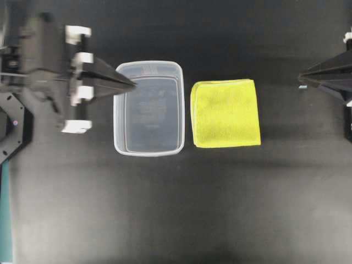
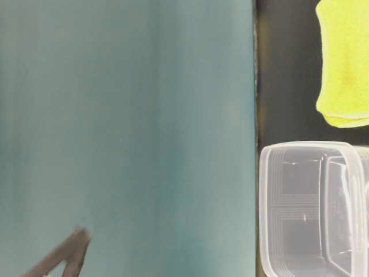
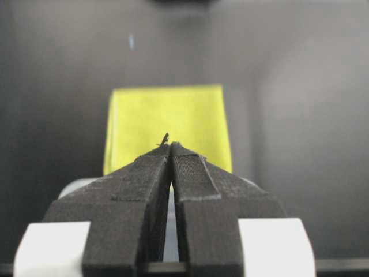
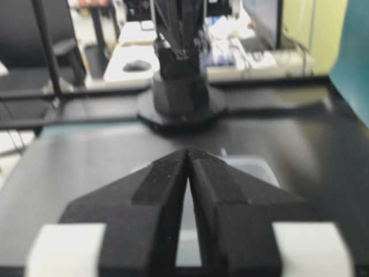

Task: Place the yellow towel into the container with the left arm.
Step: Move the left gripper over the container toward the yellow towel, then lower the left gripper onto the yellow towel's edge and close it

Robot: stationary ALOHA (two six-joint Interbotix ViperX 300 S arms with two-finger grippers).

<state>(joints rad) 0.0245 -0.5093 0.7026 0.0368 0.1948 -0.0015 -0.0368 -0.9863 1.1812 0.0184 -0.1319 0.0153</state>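
While its pincer [image 1: 133,84] tips meet, left arm [image 1: 49,77] overhangs container [image 1: 148,108]

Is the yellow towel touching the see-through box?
Apart. The overhead view shows a strip of dark table between the yellow towel and the container, which lie side by side.

A matte black counter [image 1: 165,209] carries two things. The container [image 1: 148,148], a clear plastic tub with rounded corners, sits upright a little left of the counter's middle, its long sides running toward the near and far edges. Just beside it on the right, not touching, the yellow towel [image 1: 225,113] lies flat and folded square. A teal strip [image 1: 5,220] runs along the counter's left edge.
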